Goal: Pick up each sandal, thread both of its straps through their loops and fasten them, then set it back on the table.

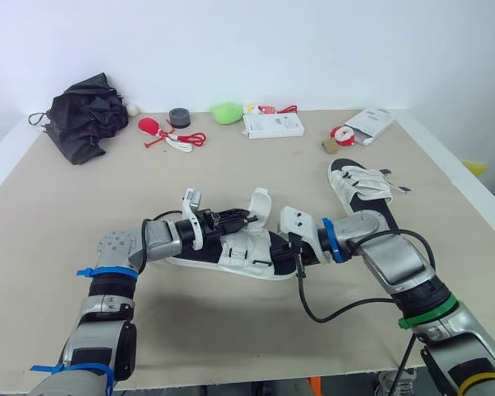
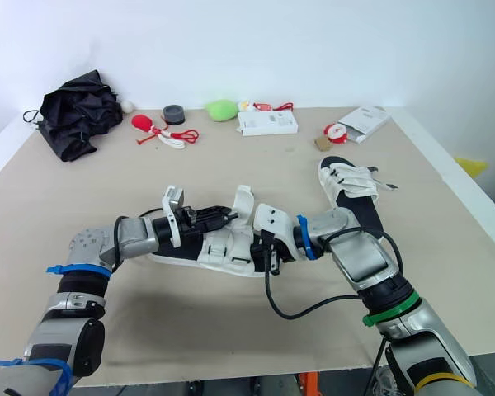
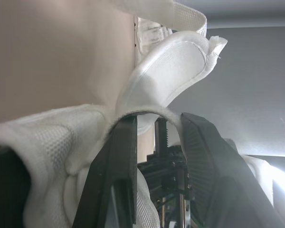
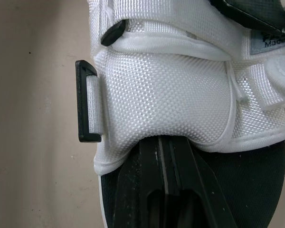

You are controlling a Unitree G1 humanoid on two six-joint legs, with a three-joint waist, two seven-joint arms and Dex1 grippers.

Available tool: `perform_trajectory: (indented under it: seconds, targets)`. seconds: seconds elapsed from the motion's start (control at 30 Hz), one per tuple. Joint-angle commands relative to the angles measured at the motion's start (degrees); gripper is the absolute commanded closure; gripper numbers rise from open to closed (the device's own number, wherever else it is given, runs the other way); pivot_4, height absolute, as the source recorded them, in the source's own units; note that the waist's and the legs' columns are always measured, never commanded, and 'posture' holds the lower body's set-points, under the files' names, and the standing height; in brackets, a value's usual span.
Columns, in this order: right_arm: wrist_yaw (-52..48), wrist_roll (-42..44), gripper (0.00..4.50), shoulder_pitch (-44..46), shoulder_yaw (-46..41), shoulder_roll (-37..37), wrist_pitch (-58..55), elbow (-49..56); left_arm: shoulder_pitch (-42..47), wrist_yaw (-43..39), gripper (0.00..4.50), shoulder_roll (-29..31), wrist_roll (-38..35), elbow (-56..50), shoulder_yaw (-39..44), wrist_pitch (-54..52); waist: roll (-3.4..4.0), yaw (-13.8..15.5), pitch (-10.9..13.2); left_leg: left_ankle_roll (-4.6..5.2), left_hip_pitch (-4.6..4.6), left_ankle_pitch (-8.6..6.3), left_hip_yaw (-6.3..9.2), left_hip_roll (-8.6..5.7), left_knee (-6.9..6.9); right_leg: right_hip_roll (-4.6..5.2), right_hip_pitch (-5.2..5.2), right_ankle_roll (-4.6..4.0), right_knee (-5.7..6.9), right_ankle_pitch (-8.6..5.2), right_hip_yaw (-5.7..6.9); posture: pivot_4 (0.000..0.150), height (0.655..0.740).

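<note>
A white-strapped sandal with a black footbed (image 1: 231,252) lies at the middle of the table (image 1: 231,173), between my two grippers. My left gripper (image 1: 235,219) reaches in from the left. Its fingers (image 3: 118,161) stand apart, and the thin edge of a padded white strap (image 3: 166,71) arches across their tips. My right gripper (image 1: 287,246) comes from the right. Its fingers (image 4: 152,185) are pressed together on the footbed, their tips hidden under a white mesh strap panel (image 4: 166,95) with a black loop (image 4: 85,102). The second sandal (image 1: 359,186) rests farther right, its straps lying over the footbed.
Along the back edge lie a black folded umbrella (image 1: 84,115), red-and-white cords (image 1: 169,136), a black tape roll (image 1: 180,116), a green lump (image 1: 226,112), a white box (image 1: 273,124) and a white packet (image 1: 370,124). A black cable (image 1: 338,309) loops on the table under my right forearm.
</note>
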State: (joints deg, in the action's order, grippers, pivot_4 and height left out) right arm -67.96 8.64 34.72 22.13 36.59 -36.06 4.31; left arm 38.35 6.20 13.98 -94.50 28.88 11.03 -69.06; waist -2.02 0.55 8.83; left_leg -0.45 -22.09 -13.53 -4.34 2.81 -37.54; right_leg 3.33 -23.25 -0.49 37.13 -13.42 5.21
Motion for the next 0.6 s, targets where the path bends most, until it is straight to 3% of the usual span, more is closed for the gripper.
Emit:
perform_trajectory:
  seconds: [0.03, 0.17, 0.27, 0.43, 0.47, 0.53, 0.6]
  targets:
    - [-0.08, -1.5, 4.5, -2.21, 3.07, 0.58, -1.76, -1.31, -0.24, 1.84, 3.05, 0.23, 4.75, 0.55, 2.59, 3.07, 0.0, 0.0, 0.0, 0.0, 0.0, 0.0, 0.0, 0.0, 0.0, 0.01, 0.0, 0.01, 0.0, 0.01, 0.0, 0.15, 0.74]
    - [0.07, -1.47, 4.5, -2.14, 3.13, 0.51, -1.59, -1.62, -0.97, 1.28, 2.78, 0.92, 5.07, -1.25, 3.75, 0.7, 0.0, 0.0, 0.01, 0.0, 0.0, 0.03, 0.01, 0.01, 0.0, 0.01, -0.01, 0.04, 0.0, 0.03, 0.0, 0.15, 0.74]
    - [0.06, -1.51, 4.5, -2.01, 3.2, 0.47, -1.41, -1.87, -1.79, 0.1, 1.99, 2.41, 2.27, -2.81, 4.28, -3.03, 0.0, -0.09, 0.02, -0.01, -0.02, 0.03, 0.02, 0.02, 0.01, 0.01, -0.03, 0.04, -0.01, 0.02, 0.01, 0.15, 0.74]
    - [-0.07, -1.65, 4.5, -1.86, 3.2, 0.41, -1.15, -2.13, -2.62, 0.69, 1.99, 3.49, -0.44, -3.97, 5.51, -6.73, -0.07, -0.12, 0.05, -0.09, -0.09, -0.04, -0.01, 0.03, 0.18, -0.02, -0.11, -0.06, -0.1, -0.05, -0.02, 0.15, 0.74]
    - [-0.15, -1.69, 4.5, -1.84, 3.19, 0.32, -1.08, -2.18, -2.88, 1.35, 1.58, 3.48, 0.77, -3.79, 5.9, -6.01, -0.13, -0.12, 0.09, -0.1, -0.1, -0.08, -0.01, 0.04, 0.19, -0.02, -0.11, -0.07, -0.11, -0.08, -0.02, 0.15, 0.74]
    - [-0.24, -1.72, 4.5, -1.87, 3.23, 0.16, -1.04, -2.19, -3.06, 2.56, 1.32, 2.93, 2.56, -3.24, 6.61, -4.37, -0.14, -0.11, 0.08, -0.11, -0.1, -0.08, -0.01, 0.05, 0.19, -0.01, -0.12, -0.07, -0.12, -0.09, -0.01, 0.15, 0.74]
    - [-0.34, -1.74, 4.5, -1.83, 3.31, 0.14, -0.96, -2.25, -2.64, 2.85, 0.46, 2.32, 2.97, -3.26, 6.97, -3.9, -0.13, -0.09, 0.08, -0.11, -0.08, -0.08, 0.0, 0.05, 0.19, 0.0, -0.09, -0.07, -0.12, -0.08, 0.01, 0.15, 0.74]
